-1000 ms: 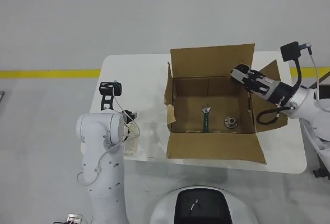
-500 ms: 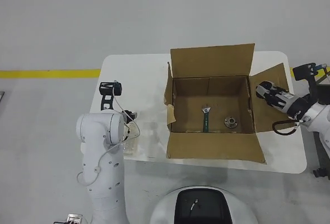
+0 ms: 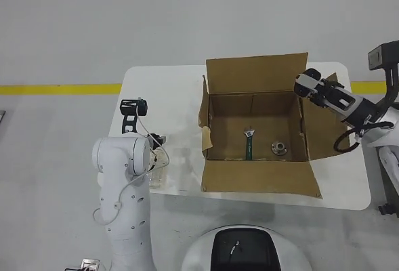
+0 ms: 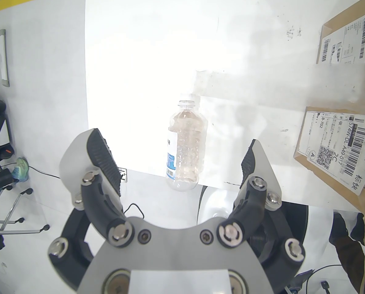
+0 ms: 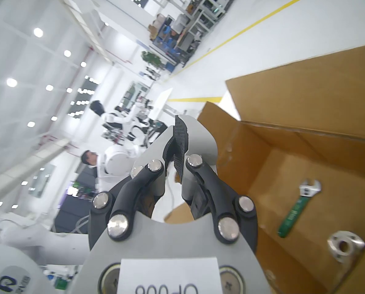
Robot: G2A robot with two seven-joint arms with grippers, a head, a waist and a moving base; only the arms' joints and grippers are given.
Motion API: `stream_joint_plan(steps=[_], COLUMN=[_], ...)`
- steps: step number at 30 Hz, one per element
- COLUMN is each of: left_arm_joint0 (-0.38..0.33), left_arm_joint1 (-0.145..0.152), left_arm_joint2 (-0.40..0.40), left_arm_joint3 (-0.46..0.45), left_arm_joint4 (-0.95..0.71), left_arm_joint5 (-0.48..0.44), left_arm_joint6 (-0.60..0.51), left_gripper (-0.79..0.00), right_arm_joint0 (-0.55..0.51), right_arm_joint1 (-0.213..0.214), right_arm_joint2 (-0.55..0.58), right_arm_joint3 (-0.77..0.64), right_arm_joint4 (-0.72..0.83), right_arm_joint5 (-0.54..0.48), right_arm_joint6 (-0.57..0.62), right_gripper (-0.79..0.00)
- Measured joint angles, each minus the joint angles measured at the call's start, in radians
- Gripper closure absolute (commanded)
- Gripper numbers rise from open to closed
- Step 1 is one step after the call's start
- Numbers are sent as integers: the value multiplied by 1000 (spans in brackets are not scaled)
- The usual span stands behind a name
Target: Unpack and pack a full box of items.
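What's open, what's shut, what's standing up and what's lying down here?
Box, open, flaps folded out.
Wrench, lying flat inside the box.
Metal ring, lying flat inside the box.
Bottle, standing upright on the table, cap off.
Left gripper, open, empty.
Right gripper, shut, empty.

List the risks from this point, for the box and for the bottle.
1. The right gripper is shut and hangs over the far right corner of the box. Going down for the wrench, it may catch a wall or flap and shift the box.
2. The capless bottle stands by the near edge of the table, ahead of the open left gripper. A nudge could tip it off.
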Motion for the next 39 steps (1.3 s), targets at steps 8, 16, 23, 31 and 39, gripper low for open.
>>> stream_joint_plan(steps=[8, 16, 23, 31, 39], left_arm_joint0=[0, 0, 0, 0, 0], left_arm_joint1=[0, 0, 0, 0, 0], left_arm_joint2=[0, 0, 0, 0, 0], left_arm_joint3=[0, 0, 0, 0, 0], left_arm_joint4=[0, 0, 0, 0, 0], left_arm_joint5=[0, 0, 0, 0, 0], left_arm_joint6=[0, 0, 0, 0, 0], left_gripper=[-785, -785, -785, -785, -785], right_arm_joint0=[50, 89, 88, 120, 293], right_arm_joint1=[-23, -20, -20, -14, -48], right_arm_joint2=[-202, -288, -287, -286, -492], right_arm_joint3=[60, 139, 138, 90, 33], right_arm_joint4=[-142, -596, -549, -681, -1070], right_arm_joint5=[25, 19, 20, 91, 533], right_arm_joint6=[-52, 54, 50, 128, 417], right_gripper=[0, 0, 0, 0, 0])
